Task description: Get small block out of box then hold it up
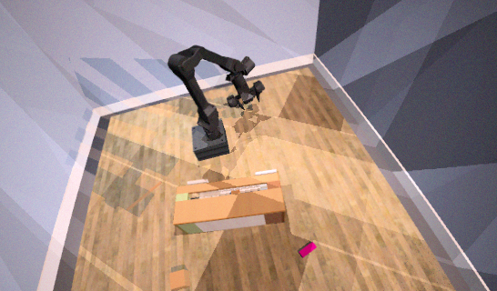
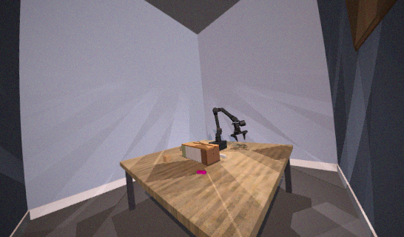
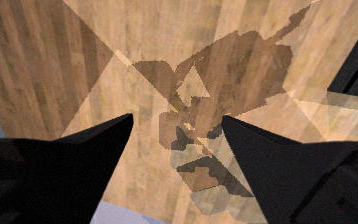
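The box [image 1: 228, 209] [image 2: 210, 156] stands on the table, orange-brown with a pale front panel, a green part at its left end in the top view and a long slot in its top. Through the slot a pale interior shows; I cannot make out a block on the shelf for certain. My gripper [image 1: 250, 105] [image 2: 240, 139] [image 3: 178, 119] is open and empty, pointing down above the table on the far side of the arm's base, well away from the box. The wrist view shows only bare wood and shadows between the fingers.
A magenta block [image 1: 307, 249] [image 2: 201, 172] lies on the table off the box's brown end. An orange block [image 1: 178, 279] [image 2: 166, 158] stands off the green end. White strips [image 1: 265, 172] [image 1: 197, 181] lie along the box's arm side. The arm's base [image 1: 210, 142] stands behind the box.
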`<state>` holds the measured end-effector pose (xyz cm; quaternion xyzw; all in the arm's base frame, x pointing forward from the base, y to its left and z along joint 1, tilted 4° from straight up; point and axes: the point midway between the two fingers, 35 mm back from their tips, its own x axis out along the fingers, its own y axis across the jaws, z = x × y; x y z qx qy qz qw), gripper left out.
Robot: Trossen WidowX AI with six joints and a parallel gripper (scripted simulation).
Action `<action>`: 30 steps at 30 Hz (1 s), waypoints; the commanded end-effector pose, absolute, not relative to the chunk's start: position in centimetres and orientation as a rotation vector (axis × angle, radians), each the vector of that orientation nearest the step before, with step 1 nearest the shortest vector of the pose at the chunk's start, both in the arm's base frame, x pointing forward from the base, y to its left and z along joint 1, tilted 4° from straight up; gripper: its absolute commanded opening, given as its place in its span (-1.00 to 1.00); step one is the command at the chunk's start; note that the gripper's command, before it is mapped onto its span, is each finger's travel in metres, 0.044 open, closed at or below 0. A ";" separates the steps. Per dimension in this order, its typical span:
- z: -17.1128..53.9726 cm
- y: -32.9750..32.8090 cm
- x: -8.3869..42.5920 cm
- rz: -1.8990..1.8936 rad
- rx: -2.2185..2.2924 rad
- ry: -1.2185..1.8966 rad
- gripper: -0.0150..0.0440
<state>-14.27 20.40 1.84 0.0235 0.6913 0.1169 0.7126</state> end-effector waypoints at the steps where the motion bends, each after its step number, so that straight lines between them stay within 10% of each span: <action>1: 1.9 20.5 -14.2 0.259 0.051 1.531 0.86; 30: 5.9 26.2 9.9 0.415 -0.616 1.332 0.86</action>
